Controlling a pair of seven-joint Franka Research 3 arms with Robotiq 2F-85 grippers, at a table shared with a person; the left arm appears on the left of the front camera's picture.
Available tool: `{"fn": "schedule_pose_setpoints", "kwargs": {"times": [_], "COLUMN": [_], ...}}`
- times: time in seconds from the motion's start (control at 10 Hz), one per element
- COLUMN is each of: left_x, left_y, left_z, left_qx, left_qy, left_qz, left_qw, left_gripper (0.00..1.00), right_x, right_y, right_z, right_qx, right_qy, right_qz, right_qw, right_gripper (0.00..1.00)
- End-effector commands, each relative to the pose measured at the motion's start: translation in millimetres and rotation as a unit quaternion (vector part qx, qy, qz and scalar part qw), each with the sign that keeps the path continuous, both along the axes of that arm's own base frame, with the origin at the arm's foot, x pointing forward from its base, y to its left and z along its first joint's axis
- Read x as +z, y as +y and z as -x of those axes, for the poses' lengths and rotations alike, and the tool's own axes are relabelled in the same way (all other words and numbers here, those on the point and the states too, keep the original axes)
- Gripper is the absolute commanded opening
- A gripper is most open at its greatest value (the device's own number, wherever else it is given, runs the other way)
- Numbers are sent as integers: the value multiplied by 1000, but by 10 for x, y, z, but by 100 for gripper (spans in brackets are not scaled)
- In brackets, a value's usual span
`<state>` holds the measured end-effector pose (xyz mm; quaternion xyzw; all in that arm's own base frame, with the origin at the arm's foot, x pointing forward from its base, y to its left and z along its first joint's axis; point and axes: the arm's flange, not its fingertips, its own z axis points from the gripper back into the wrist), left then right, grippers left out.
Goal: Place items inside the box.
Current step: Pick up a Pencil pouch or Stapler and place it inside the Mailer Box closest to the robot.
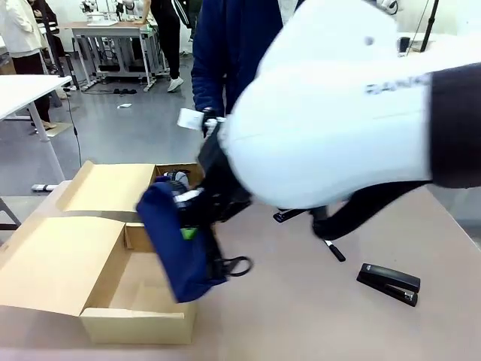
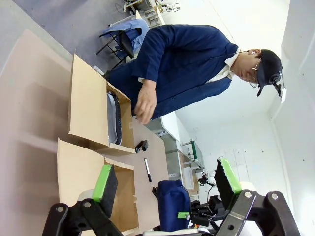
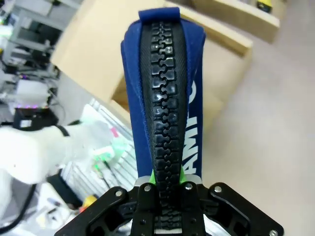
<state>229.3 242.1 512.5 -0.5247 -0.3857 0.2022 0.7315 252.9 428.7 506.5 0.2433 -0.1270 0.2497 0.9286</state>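
Only fragments of print can be read.
White letters "AM", sideways and cut off, run along the navy fabric zip pouch [image 3: 162, 98] just above the right fingers [image 3: 145, 201]; grey lettering on the white robot arm casing [image 1: 338, 98] is too blurred to read.

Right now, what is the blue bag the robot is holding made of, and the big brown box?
The navy pouch looks like soft matte fabric, sagging from the right gripper; its chunky black zip seems plastic. The box looks like plain brown cardboard, dull, with folded flaps.

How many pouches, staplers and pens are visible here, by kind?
Pouches: 2, navy pouch and grey pouch
Staplers: 2, near stapler and far stapler
Pens: 1, pen
Total: 5
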Motion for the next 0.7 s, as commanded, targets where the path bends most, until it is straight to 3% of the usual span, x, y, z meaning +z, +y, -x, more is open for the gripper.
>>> {"fn": "schedule_pose_setpoints", "kwargs": {"times": [0.0, 0.1, 0.3, 0.6], "left_x": [10, 10, 10, 10], "left_y": [-8, -8, -8, -8], "left_z": [-6, -6, -6, -6], "left_qx": [-1, -1, -1, -1], "left_qy": [-16, -16, -16, -16], "left_qz": [-1, -1, -1, -1], "left_qw": [1000, 1000, 1000, 1000], "left_gripper": [100, 100, 100, 100], "right_x": [-49, -94, -160, -314], "right_y": [547, 692, 998, 1224], "right_z": [-141, -160, -120, -258], "right_qx": [-70, -93, -136, -145], "right_qy": [37, 51, 39, 34], "right_qz": [1, 11, 40, 32], "right_qw": [997, 994, 989, 988], "right_gripper": [9, 9, 9, 9]}}
